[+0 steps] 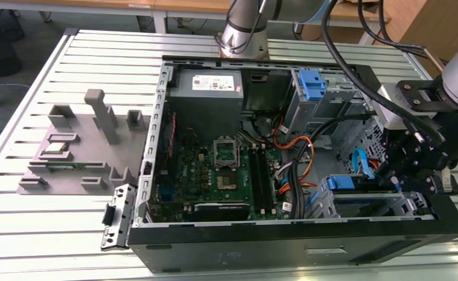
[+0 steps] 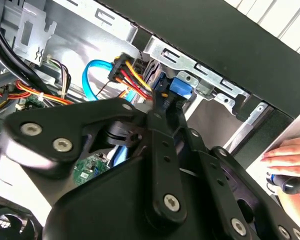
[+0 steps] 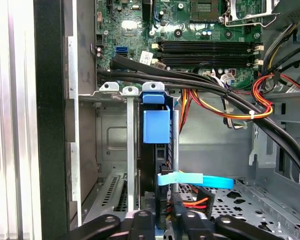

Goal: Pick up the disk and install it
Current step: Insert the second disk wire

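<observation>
The disk (image 1: 355, 183) stands on edge in the drive cage at the case's front corner, on the exterior view's right, blue rail ends showing. In the first wrist view its blue tab (image 3: 156, 126) sits between the cage's metal walls, and a flat blue cable (image 3: 197, 180) meets its dark edge. My gripper (image 1: 397, 175) reaches into that corner from the exterior view's right. In the first wrist view the gripper (image 3: 163, 220) has a finger on each side of the disk's edge. In the second wrist view the gripper (image 2: 166, 107) closes just beside the disk's blue rail (image 2: 180, 89).
The open computer case (image 1: 291, 252) lies on a slatted metal table. Inside are the green motherboard (image 1: 213, 170), a grey power-supply box (image 1: 213, 85), black cables and orange-red wires (image 3: 225, 107). A grey fixture (image 1: 81, 146) stands beside the case. A person's hand (image 2: 285, 152) rests outside the case wall.
</observation>
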You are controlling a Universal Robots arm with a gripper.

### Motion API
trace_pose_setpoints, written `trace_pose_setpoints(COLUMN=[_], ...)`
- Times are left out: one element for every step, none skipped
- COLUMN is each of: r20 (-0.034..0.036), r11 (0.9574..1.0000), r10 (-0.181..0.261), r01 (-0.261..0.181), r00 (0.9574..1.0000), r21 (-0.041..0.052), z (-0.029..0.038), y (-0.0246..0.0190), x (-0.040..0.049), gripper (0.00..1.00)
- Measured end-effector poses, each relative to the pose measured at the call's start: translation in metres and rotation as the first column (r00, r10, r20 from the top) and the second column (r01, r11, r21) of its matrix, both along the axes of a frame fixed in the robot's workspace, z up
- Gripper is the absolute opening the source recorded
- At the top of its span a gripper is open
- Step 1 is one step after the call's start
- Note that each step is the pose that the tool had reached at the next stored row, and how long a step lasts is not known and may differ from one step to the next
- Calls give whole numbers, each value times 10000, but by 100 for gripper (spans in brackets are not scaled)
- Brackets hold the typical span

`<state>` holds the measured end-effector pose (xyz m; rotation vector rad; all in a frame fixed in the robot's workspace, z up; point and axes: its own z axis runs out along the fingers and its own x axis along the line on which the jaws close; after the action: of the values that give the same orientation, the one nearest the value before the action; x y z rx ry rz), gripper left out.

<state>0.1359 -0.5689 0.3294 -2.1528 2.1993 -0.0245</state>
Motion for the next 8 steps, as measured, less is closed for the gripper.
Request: trace_pose_setpoints(r20=[0, 0, 0, 0, 0, 0, 0, 0], r11=[10000, 10000, 10000, 10000, 10000, 10000, 10000, 10000], r10=[0, 0, 0, 0, 0, 0, 0, 0], r01=[0, 0, 0, 0, 0, 0, 0, 0], r00=[10000, 10000, 10000, 10000, 10000, 10000, 10000, 10000], r21=[-3, -3, -3, -2, -2, -2, 8, 35], z=[1, 1, 1, 1, 0, 0, 1, 7], y=[0, 0, 0, 0, 0, 0, 0, 1], x=[0, 0, 0, 0, 0, 0, 0, 0], gripper=[25, 20, 20, 19, 19, 19, 19, 19])
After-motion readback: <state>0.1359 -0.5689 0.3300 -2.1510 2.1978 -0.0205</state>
